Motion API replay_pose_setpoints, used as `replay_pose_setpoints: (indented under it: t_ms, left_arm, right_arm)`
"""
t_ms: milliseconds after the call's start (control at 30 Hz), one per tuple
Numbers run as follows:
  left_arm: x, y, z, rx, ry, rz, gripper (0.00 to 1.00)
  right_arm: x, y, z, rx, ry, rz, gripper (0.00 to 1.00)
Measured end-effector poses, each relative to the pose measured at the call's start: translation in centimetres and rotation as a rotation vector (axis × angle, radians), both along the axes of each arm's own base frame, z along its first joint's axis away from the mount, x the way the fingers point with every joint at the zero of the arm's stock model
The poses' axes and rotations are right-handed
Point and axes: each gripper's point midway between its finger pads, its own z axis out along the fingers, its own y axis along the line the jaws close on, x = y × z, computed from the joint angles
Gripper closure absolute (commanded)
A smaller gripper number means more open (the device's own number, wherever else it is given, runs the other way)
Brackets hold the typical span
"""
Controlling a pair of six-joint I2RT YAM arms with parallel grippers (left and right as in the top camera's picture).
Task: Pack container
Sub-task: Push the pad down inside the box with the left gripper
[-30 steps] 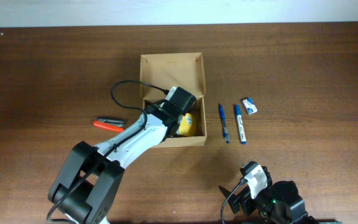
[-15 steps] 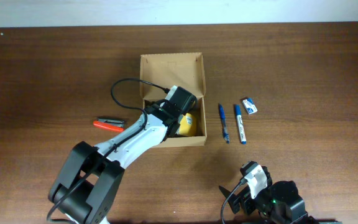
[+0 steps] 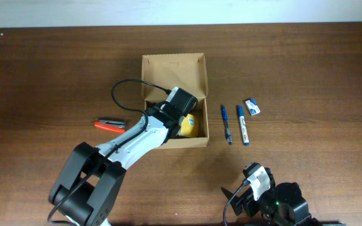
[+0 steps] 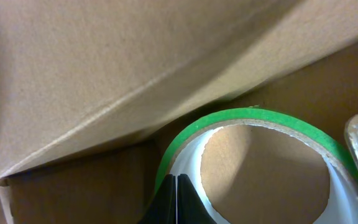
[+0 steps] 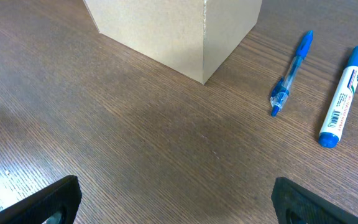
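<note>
The tan cardboard container (image 3: 174, 69) stands open at the table's middle, its corner also showing in the right wrist view (image 5: 179, 31). My left gripper (image 3: 182, 113) reaches down inside it next to a yellow item (image 3: 190, 127). In the left wrist view my left gripper (image 4: 176, 186) has its jaws pressed together, empty, just over the rim of a green tape roll (image 4: 253, 118) lying on the container floor. My right gripper (image 5: 179, 208) is open and empty, low over the table near the front edge, also seen from overhead (image 3: 254, 177).
A blue pen (image 3: 225, 123) and a blue marker (image 3: 242, 124) lie right of the container, with a small white-and-blue packet (image 3: 252, 107) beyond. A red-handled tool (image 3: 109, 125) lies left. Pen (image 5: 291, 74) and marker (image 5: 344, 96) lie ahead of the right gripper.
</note>
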Motion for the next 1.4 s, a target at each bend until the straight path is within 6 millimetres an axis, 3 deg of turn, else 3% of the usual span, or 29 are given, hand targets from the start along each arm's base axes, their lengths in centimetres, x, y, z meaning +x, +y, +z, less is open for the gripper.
replay_pose_setpoints:
  t_ms: [800, 1400]
  left_arm:
    - [0.4, 0.8, 0.4, 0.076, -0.021, -0.027, 0.98]
    - [-0.2, -0.2, -0.3, 0.036, 0.008, -0.056, 0.98]
  right_arm:
    - [0.0, 0.0, 0.0, 0.000, 0.000, 0.000, 0.01]
    - [0.0, 0.0, 0.0, 0.000, -0.001, 0.000, 0.01]
